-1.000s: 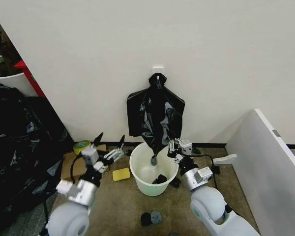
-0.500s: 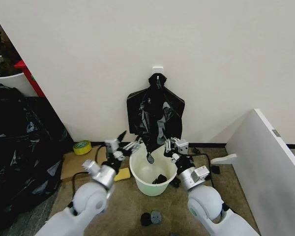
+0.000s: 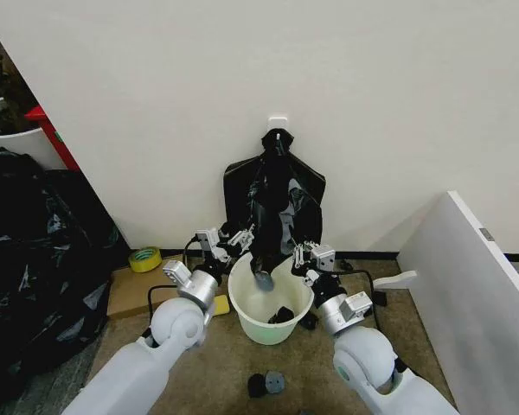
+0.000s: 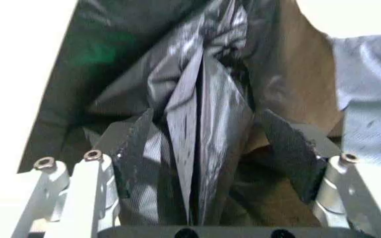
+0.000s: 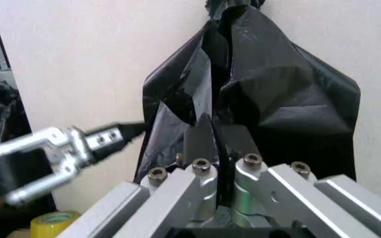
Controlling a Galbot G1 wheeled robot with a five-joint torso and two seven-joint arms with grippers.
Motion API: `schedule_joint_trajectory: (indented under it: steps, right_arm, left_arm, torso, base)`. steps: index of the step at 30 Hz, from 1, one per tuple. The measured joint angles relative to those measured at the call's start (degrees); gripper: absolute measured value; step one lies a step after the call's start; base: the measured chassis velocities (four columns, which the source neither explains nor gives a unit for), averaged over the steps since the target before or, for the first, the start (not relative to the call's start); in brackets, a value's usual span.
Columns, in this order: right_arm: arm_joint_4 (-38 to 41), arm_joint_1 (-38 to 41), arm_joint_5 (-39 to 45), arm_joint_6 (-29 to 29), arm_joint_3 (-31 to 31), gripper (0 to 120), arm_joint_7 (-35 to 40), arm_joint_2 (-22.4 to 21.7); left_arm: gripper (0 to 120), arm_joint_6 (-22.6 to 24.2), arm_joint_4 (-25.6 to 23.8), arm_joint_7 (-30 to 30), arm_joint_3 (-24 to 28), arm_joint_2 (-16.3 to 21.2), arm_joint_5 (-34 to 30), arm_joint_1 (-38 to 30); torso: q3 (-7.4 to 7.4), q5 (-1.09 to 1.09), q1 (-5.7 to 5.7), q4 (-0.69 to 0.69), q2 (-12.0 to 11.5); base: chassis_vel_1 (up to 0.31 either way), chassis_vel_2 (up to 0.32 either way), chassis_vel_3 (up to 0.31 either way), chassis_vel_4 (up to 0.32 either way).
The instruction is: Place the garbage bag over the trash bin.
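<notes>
The garbage bag (image 3: 274,201) is glossy black plastic hanging on the wall from a white hook (image 3: 278,121). Its lower tail droops into the trash bin (image 3: 246,304), a round white bucket on the floor right below. My left gripper (image 3: 236,235) is at the bag's lower left edge, above the bin's rim. It is open, and in the left wrist view a fold of the garbage bag (image 4: 204,99) lies between its spread fingers (image 4: 134,144). My right gripper (image 3: 301,253) sits at the bag's lower right and is shut on a fold of the bag (image 5: 270,99).
A small black object (image 3: 281,315) lies inside the bin. On the floor are a yellow sponge (image 3: 221,303), a tape roll (image 3: 144,258), flat cardboard (image 3: 125,290) and dark discs (image 3: 266,382). A large heap of black plastic (image 3: 35,251) is on the left and a white panel (image 3: 476,277) on the right.
My left arm has swung right and forward, from beside the sponge up to the bag's lower left edge. The right gripper has stayed at the bag's lower right.
</notes>
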Motion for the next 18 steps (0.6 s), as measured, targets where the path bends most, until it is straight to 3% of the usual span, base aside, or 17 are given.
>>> schedule_joint_trajectory:
  steps: [11, 15, 18]
  right_arm:
    - [0.47, -0.13, 0.63, -0.03, 0.45, 0, 0.11, -0.74]
    - [0.56, -0.24, 0.63, -0.04, 0.48, 0, 0.12, -0.74]
    - [0.70, -0.35, 0.63, -0.06, 0.48, 0, 0.17, -0.71]
  left_arm:
    - [61, -0.07, 3.08, -1.51, 1.04, -2.68, -0.86, -2.33]
    - [55, 0.20, 4.01, -1.81, 1.14, -2.85, -1.47, -3.38]
    - [41, 0.38, 5.28, -1.95, 1.42, -3.21, -1.90, -4.36]
  torso:
    - [0.00, 0.00, 0.00, 0.00, 0.00]
    - [-0.01, 0.00, 0.00, 0.00, 0.00]
    - [-0.01, 0.00, 0.00, 0.00, 0.00]
  base:
    - [0.000, 0.000, 0.000, 0.000]
    - [0.000, 0.000, 0.000, 0.000]
    - [0.000, 0.000, 0.000, 0.000]
